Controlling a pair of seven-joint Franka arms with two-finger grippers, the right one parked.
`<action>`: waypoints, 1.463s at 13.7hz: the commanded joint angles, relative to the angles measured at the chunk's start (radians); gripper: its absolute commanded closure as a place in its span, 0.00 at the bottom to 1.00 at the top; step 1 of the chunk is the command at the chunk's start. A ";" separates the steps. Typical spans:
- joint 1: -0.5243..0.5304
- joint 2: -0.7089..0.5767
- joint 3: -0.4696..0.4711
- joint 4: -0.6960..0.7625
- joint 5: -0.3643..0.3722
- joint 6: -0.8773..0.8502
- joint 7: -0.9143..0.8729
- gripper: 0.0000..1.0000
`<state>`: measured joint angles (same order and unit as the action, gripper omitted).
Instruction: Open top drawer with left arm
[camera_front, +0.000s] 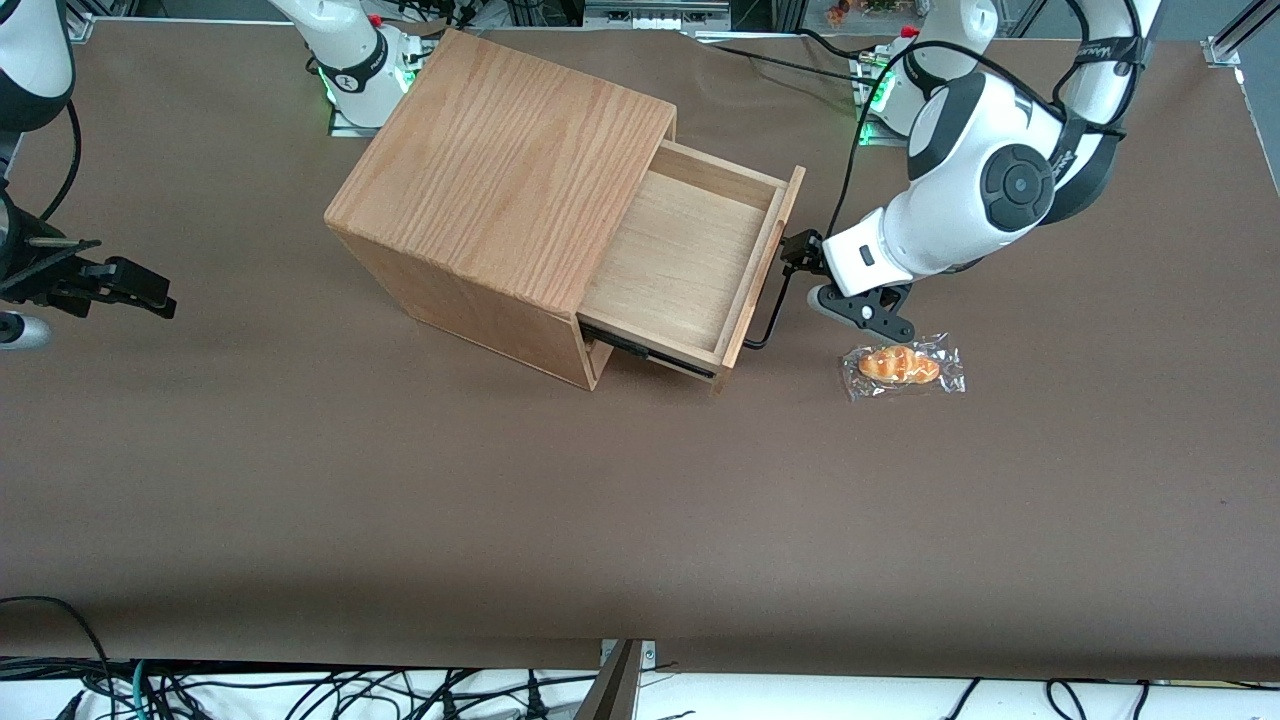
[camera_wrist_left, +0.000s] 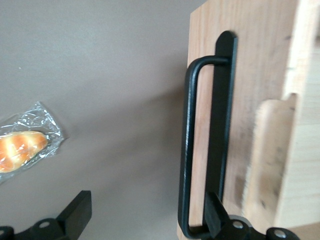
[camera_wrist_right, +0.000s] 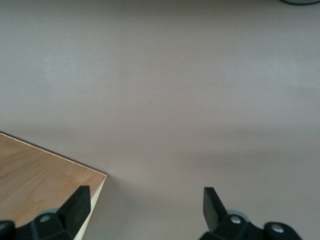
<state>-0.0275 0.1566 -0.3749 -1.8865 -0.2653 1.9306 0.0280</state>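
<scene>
On the brown matte tabletop (camera_front: 400, 480), the shallow light-wood top drawer (camera_front: 690, 265) stands pulled well out of the grained oak box (camera_front: 500, 190), because the left arm's black two-finger gripper (camera_front: 800, 275), fingers spread wide and holding nothing, has one finger (camera_wrist_left: 216, 212) hooked inside the thin black bar handle (camera_wrist_left: 189, 145).

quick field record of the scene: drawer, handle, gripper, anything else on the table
top drawer: pulled well out of the wooden box, tray empty
handle: black bar on the drawer front
gripper: at the handle, fingers open, one finger hooked between bar and drawer front
other: wrapped bread roll on the table, beside the gripper, nearer the front camera
</scene>
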 joint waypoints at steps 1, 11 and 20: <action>0.003 -0.061 0.054 0.064 -0.012 -0.120 0.007 0.00; 0.058 -0.119 0.222 0.298 0.311 -0.277 -0.031 0.00; 0.064 -0.154 0.263 0.294 0.272 -0.369 -0.039 0.00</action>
<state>0.0373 0.0073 -0.1084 -1.5967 0.0179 1.5834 0.0025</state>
